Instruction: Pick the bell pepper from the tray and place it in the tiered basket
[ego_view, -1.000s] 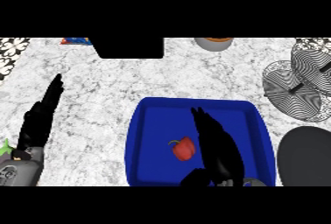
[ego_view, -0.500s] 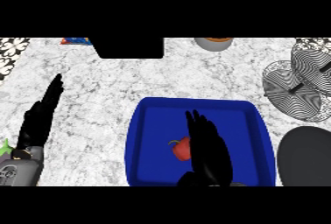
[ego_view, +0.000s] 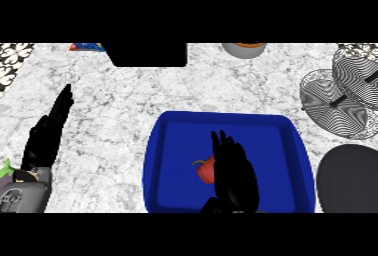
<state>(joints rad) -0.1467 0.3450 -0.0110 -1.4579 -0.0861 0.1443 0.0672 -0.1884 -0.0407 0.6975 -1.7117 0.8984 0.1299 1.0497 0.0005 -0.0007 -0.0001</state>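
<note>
A red bell pepper (ego_view: 204, 169) with a green stem lies in the middle of the blue tray (ego_view: 176, 131). My right hand (ego_view: 235, 172) is over the tray with straight fingers, right against the pepper's right side and hiding part of it. The wire tiered basket (ego_view: 345, 95) stands at the right edge of the counter. My left hand (ego_view: 48, 135) rests open at the left, fingers pointing up, away from the tray.
A dark grey round object (ego_view: 348, 177) sits right of the tray, below the basket. A black block (ego_view: 148, 54) and a grey bowl (ego_view: 244, 49) are at the counter's far edge. A small green thing (ego_view: 6, 170) shows at the lower left.
My right hand has slid left across the tray and now covers the pepper's right side. The left hand and the pepper have stayed put.
</note>
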